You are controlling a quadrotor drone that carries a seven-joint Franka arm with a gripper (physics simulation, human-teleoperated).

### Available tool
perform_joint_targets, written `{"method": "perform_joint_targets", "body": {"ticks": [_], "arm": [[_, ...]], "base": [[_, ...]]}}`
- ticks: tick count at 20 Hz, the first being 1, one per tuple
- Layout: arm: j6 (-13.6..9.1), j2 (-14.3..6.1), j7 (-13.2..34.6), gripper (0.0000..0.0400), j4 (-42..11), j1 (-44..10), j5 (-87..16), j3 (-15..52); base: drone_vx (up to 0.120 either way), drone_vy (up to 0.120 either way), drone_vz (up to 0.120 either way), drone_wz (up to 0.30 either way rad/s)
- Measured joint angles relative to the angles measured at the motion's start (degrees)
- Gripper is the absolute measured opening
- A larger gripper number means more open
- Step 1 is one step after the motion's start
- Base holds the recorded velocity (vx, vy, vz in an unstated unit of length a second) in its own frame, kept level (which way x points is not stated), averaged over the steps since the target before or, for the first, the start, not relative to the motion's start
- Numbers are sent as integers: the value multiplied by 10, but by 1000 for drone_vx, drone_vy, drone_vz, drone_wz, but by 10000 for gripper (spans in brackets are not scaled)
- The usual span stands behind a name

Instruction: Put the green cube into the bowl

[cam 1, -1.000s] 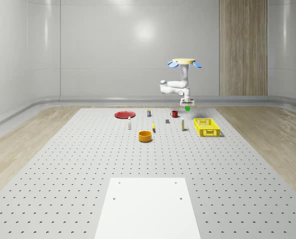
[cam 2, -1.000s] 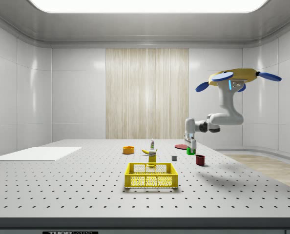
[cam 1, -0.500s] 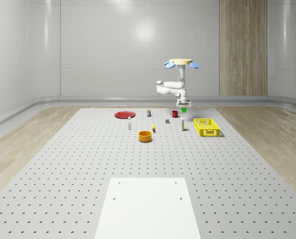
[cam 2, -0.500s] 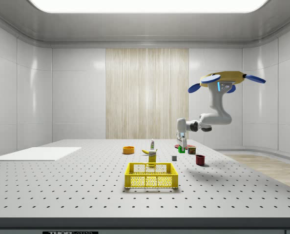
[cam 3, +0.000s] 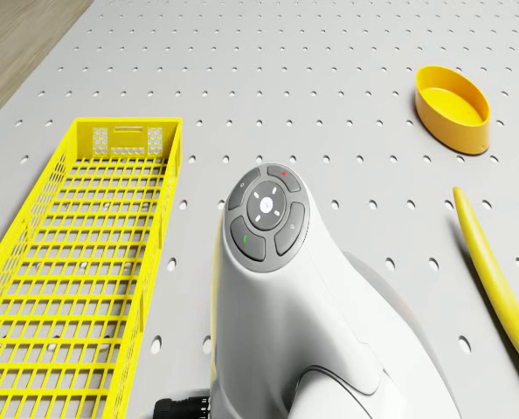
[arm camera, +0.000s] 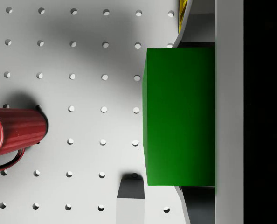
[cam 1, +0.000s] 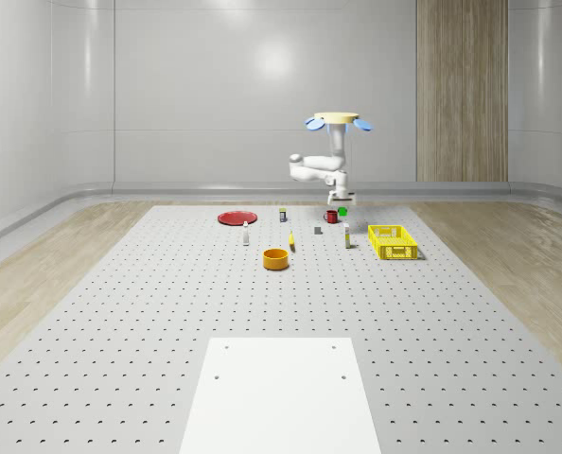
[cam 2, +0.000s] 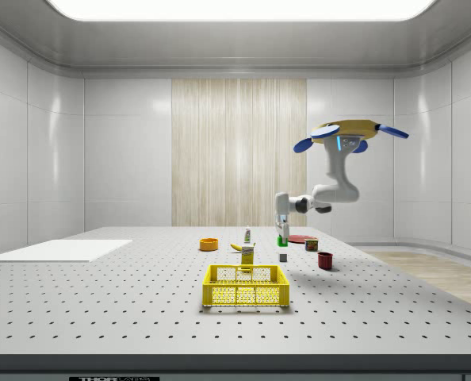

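My gripper (cam 1: 341,200) is shut on the green cube (cam 1: 342,211) and holds it in the air above the table, close to the red mug (cam 1: 330,217). In the side view the cube (cam 2: 281,240) hangs in the gripper (cam 2: 281,232) over a small grey block (cam 2: 283,257). The wrist view has the cube (arm camera: 180,116) clamped between the fingers (arm camera: 197,205). The drone (cam 1: 338,120) hovers above the far part of the table. The orange bowl (cam 1: 276,258) stands nearer the camera and to the whole-scene view's left, at the upper right in the drone view (cam 3: 453,109).
A yellow basket (cam 1: 393,241) lies on the whole-scene view's right of the bowl. A red plate (cam 1: 235,218), small bottles (cam 1: 246,234) and a banana (cam 3: 495,279) stand around. The red mug (arm camera: 15,135) and grey block (arm camera: 130,196) lie below the gripper. A white sheet (cam 1: 281,392) covers the near table.
Drone, arm and the held cube have shifted toward the whole-scene view's left, which is leftward in the side view, from beside the basket to over the mug and grey block.
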Motion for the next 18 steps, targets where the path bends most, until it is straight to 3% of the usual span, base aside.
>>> {"method": "perform_joint_targets", "body": {"ticks": [18], "arm": [[8,-8,2,252,0,-2,3,1]], "base": [[120,-120,0,0]]}}
